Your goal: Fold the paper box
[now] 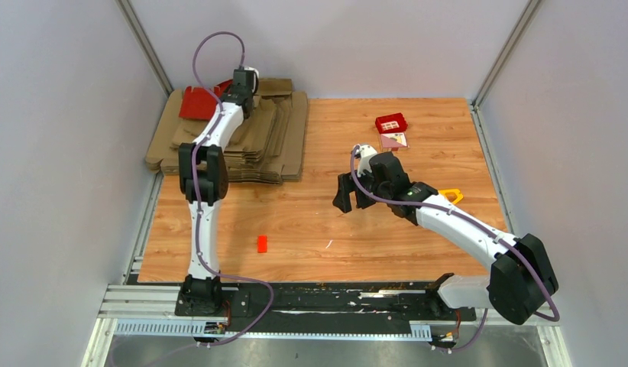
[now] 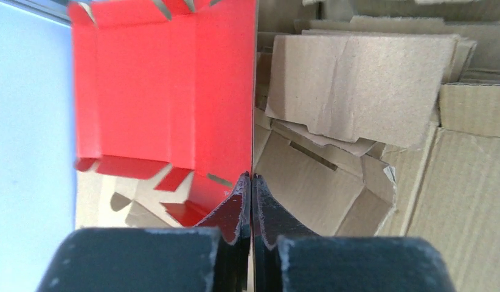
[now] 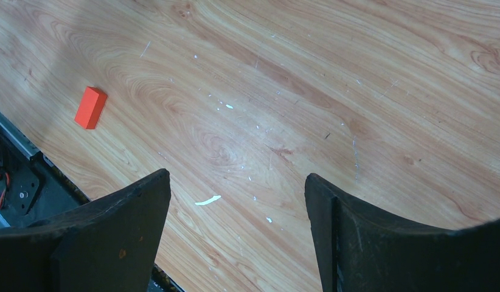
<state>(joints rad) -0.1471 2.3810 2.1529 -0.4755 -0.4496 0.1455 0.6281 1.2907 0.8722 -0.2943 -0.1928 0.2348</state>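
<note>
Nearest us, in the lower middle of the overhead view, a small orange-red block [image 1: 261,243] lies on the wood-grain desk [image 1: 334,252]. To its right the right tool [image 1: 347,196] hangs released over the wood, its black fingers well apart and holding nothing. Farther off, in the upper left of that frame, the left tool [image 2: 252,198] is clenched on one edge of the paper box [image 2: 162,91], a plain bright red sheet of thin creased card with slotted flaps. The box sits over the stack of flat brown corrugated cardboard sheets [image 2: 357,79] and appears tilted up from it. We judge the card light, springy and easily dented, so a pinch at one edge will let it swing and sag. We would take it on a flat panel beside a crease, not on a flap, with the second tool steadying it.
</note>
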